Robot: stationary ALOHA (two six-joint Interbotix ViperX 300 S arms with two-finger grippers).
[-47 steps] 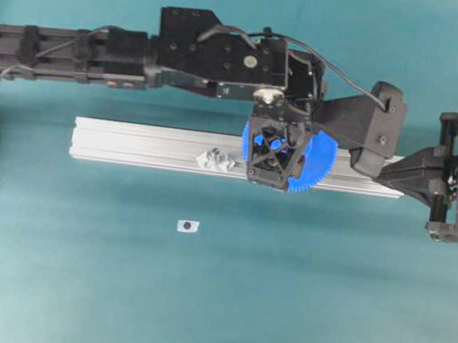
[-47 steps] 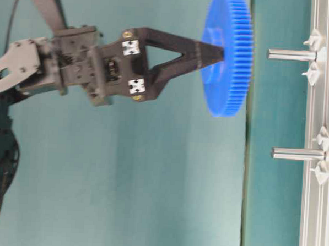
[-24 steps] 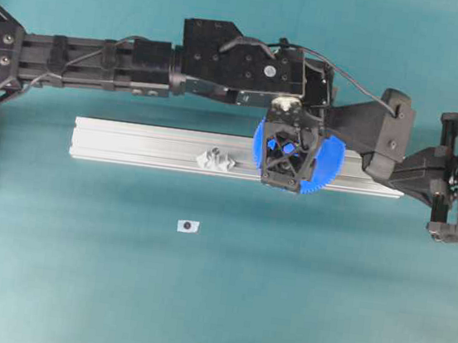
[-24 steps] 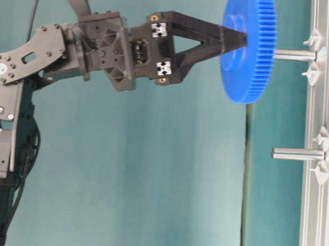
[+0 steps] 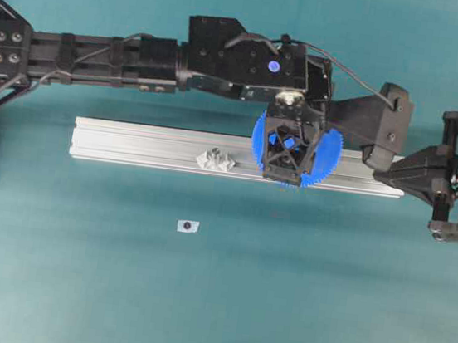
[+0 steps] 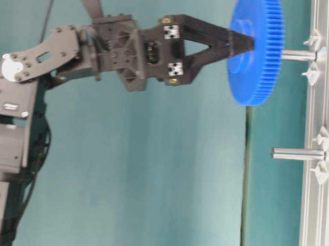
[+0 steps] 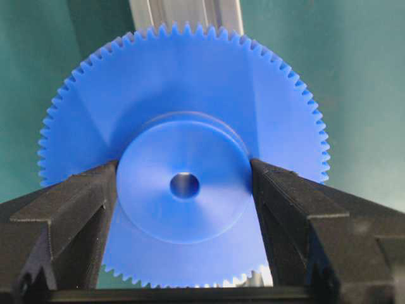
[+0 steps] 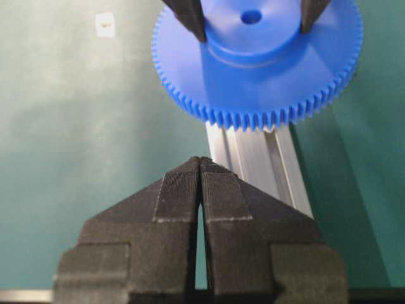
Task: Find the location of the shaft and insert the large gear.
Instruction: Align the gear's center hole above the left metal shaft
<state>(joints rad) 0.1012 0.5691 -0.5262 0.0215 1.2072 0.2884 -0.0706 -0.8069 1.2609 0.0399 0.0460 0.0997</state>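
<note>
My left gripper (image 7: 185,183) is shut on the raised hub of the large gear (image 7: 183,107), a bright blue toothed disc, with one finger on each side of the hub. From table level the large gear (image 6: 256,50) is face-on to the rail, and the shaft (image 6: 298,54) comes out from behind it. The shaft's tip is hidden by the gear, and something pale shows inside the centre hole. From overhead the left gripper (image 5: 285,155) covers most of the gear (image 5: 329,154). My right gripper (image 8: 200,161) is shut and empty, low over the rail a little short of the gear (image 8: 253,76).
The aluminium rail (image 5: 132,143) lies across the teal mat. A second peg (image 6: 298,154) on a clear winged mount (image 5: 216,160) stands on it, left of the gear. A small white tag with a dark dot (image 5: 188,226) lies on the mat in front of the rail.
My left gripper has carried the gear toward the rail. The shaft's tip, bare a second ago, is now covered by the gear. The right gripper has stayed put.
</note>
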